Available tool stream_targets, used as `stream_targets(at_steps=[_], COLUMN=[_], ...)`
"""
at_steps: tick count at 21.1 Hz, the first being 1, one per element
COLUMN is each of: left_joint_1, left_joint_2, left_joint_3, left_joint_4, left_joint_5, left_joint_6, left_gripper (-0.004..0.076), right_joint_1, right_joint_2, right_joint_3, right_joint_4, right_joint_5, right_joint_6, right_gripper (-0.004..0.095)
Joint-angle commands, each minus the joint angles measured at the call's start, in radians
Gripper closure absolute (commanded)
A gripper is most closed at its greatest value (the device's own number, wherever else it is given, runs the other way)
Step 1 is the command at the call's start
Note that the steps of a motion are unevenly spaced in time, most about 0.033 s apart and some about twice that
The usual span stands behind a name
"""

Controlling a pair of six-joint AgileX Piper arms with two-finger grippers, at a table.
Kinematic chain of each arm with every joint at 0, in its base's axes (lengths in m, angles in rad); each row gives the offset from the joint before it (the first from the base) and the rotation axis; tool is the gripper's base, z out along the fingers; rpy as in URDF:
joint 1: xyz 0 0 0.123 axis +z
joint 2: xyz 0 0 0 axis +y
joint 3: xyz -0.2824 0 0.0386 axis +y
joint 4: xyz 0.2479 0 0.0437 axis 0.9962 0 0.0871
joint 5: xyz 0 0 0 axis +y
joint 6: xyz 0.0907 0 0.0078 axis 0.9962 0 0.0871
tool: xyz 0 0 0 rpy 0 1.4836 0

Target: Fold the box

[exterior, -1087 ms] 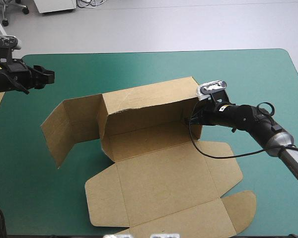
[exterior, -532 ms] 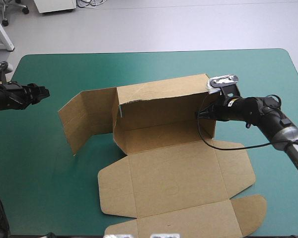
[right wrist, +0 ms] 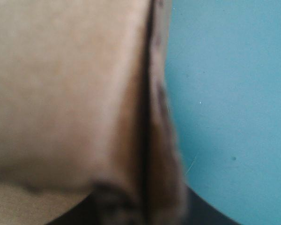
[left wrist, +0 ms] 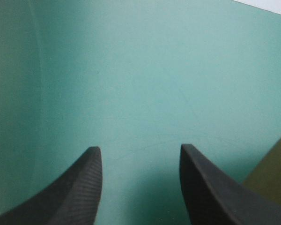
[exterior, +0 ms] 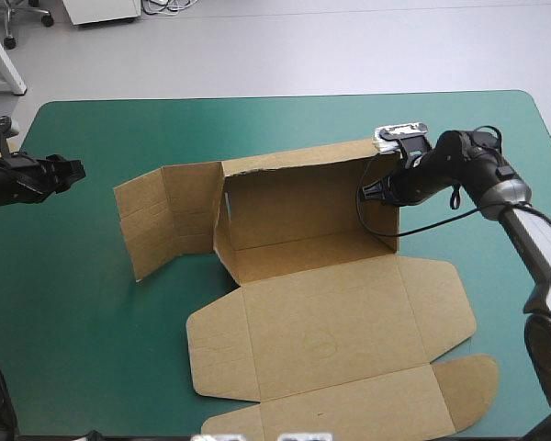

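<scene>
Clamped on the box (exterior: 321, 312) at its raised wall's right end, the right gripper (exterior: 375, 193) has dragged it rightward across the mid-worktop (exterior: 257, 119), squaring the wall. The left gripper (exterior: 72, 173) waits with fingers apart near the left edge.

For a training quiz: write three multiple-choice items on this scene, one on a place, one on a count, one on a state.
1. Where does the right tool grip the box? A. its raised right end. B. the flat lid's near edge. C. the left flap.
2. How many tools touch the box? A. none. B. one. C. two.
3. The left tool is: A. open. B. shut on the box. C. shut, empty.
Key: 1 A, the high view shows it clamped there; 2 B, the left tool hangs over bare teal-green cover, apart from the box; 3 A, its fingers stand apart.
</scene>
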Motion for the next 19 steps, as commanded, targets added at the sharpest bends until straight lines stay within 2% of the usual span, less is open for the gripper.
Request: stream_targets(at_steps=[1, 5, 9, 13, 17, 19], left_joint_1=[0.0, 0.0, 0.0, 0.0, 0.0, 0.0], left_joint_2=[-0.036, -0.036, -0.036, -0.036, -0.036, -0.036], left_joint_3=[-0.022, -0.022, -0.022, -0.022, -0.022, -0.022], left_joint_4=[-0.053, -0.063, -0.067, -0.081, -0.086, -0.087], left_joint_5=[-0.023, -0.014, -0.002, 0.004, 0.016, 0.016], left_joint_6=[0.004, 0.004, 0.004, 0.004, 0.006, 0.006], left_gripper=[0.0358, 0.0358, 0.0358, 0.0358, 0.0358, 0.0358], right_joint_1=[-0.007, -0.007, -0.014, -0.014, -0.014, -0.014], right_joint_2=[0.0, 0.034, 0.098, 0.172, 0.194, 0.194], right_joint_3=[-0.13, -0.209, -0.257, -0.328, -0.369, -0.384], right_joint_4=[0.01, -0.006, -0.014, -0.012, -0.021, -0.042], right_joint_5=[0.035, 0.105, 0.252, 0.324, 0.317, 0.294], right_joint_6=[0.015, 0.029, 0.032, 0.049, 0.051, 0.051], right_gripper=[0.0921, 0.0921, 0.0921, 0.0921, 0.0918, 0.0883])
